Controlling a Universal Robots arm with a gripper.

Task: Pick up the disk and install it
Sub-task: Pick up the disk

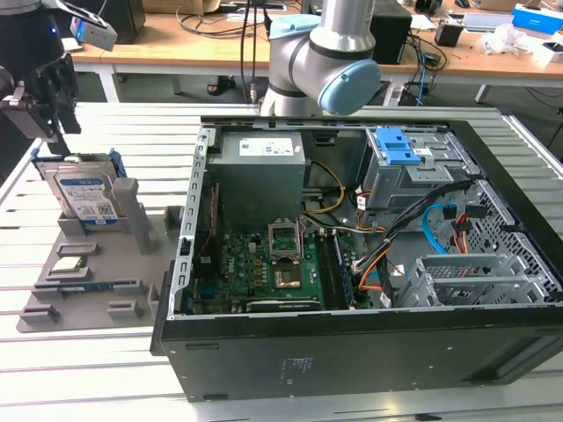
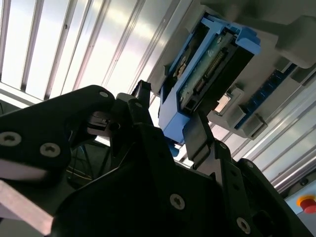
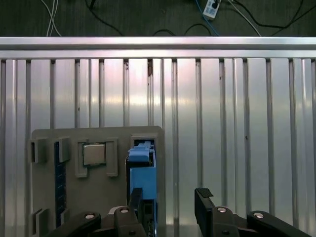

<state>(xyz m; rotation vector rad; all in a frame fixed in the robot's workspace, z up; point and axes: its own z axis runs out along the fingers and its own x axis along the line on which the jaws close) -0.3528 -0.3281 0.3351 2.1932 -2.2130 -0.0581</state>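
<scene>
Hand [image 3: 169, 195] hovers just above the disk [image 3: 142, 180], fingers [image 3: 203, 197] spread, gripping nothing; pickup step I reckon, needs centring over it first.

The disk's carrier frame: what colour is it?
Bright blue frame; clearest in the second wrist view.

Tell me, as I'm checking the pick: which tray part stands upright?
The disk: it stands on edge, while the processor chip beside it lies flat.
</scene>
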